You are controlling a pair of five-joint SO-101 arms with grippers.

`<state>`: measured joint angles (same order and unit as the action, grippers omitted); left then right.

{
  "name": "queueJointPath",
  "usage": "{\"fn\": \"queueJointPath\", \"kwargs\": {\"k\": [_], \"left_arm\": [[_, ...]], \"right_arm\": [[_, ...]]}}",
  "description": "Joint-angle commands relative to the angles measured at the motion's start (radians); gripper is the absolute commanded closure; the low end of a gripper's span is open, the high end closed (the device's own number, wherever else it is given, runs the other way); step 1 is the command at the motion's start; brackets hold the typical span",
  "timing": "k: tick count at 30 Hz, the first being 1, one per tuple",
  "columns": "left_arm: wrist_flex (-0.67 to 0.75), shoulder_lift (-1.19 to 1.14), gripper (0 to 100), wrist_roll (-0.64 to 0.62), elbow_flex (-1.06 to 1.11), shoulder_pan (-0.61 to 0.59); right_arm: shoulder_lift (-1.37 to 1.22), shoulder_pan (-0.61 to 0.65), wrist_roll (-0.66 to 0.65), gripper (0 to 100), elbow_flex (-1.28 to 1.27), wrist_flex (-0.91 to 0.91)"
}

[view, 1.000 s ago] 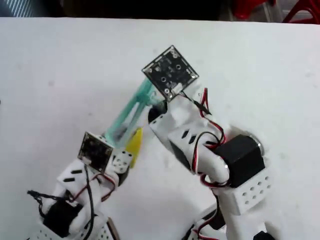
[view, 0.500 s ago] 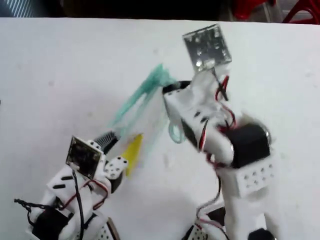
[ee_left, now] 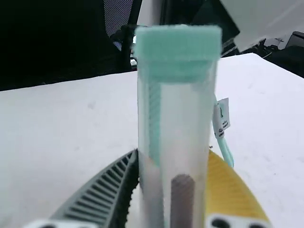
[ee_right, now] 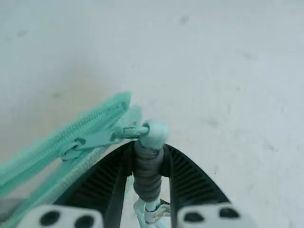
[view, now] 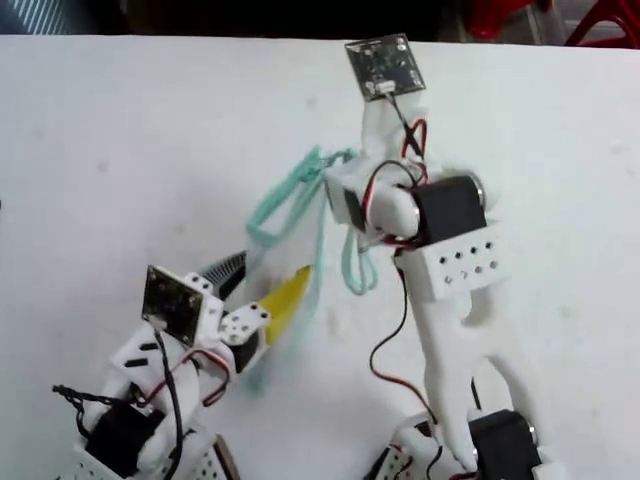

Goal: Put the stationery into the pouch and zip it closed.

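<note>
A clear pouch [view: 285,235] with a teal zipper [view: 290,185] is stretched between both grippers above the white table. My left gripper [view: 272,268], one finger grey and one yellow, is shut on its near end. In the left wrist view the pouch [ee_left: 178,118] stands between those fingers, teal end cap [ee_left: 178,47] farthest away, a dark item [ee_left: 183,199] inside. My right gripper [view: 335,185] holds the far end. In the right wrist view this gripper [ee_right: 148,152] is shut on the grey pull cord [ee_right: 147,173], with the zipper slider [ee_right: 95,140] just beyond its fingertips.
A teal cord loop [view: 355,265] hangs from the pouch beside the right arm. A small white tag [ee_left: 221,121] dangles from the cord. White table [view: 120,150] stretches open to the left and far side; dark room beyond the far edge.
My right arm swung toward the table's far side, carrying the pull cord and the pouch's far end with it. The left gripper kept its hold and shifted only slightly.
</note>
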<state>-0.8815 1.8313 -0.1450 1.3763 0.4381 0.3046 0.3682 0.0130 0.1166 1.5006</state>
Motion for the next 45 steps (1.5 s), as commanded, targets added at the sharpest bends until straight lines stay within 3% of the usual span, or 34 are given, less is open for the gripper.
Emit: {"fn": "queueJointPath", "kwargs": {"k": [1, 6, 10, 13, 19, 23, 25, 36, 45], "left_arm": [[0.023, -0.005, 79, 0.012, 0.000, 0.015], [-0.002, -0.005, 79, 0.021, 0.014, 0.097], [0.094, -0.005, 83, 0.089, 0.109, 0.168], [0.161, -0.005, 87, 0.140, 0.138, 0.170], [0.158, -0.005, 88, 0.146, 0.132, 0.173], [0.161, -0.005, 98, 0.160, 0.130, 0.173], [0.160, -0.005, 98, 0.186, 0.130, 0.173], [0.158, -0.005, 98, 0.199, 0.127, 0.165], [0.089, -0.005, 98, 0.180, 0.063, 0.085]], "right_arm": [[-0.028, -0.073, 0.012, 98.1, 0.031, -0.024], [-0.062, -0.107, 0.012, 98.1, 0.031, -0.027], [-0.028, -0.081, 0.012, 98.1, 0.031, -0.008], [0.024, -0.041, 0.011, 98.1, 0.031, 0.027], [0.088, -0.012, 0.009, 98.1, 0.025, 0.038], [0.091, -0.012, 0.002, 98.1, 0.025, 0.042], [0.099, -0.010, -0.025, 98.1, 0.032, 0.044], [0.153, 0.282, -0.264, 98.1, 0.229, 0.217], [0.147, 0.352, -0.276, 98.1, 0.195, 0.220]]}}
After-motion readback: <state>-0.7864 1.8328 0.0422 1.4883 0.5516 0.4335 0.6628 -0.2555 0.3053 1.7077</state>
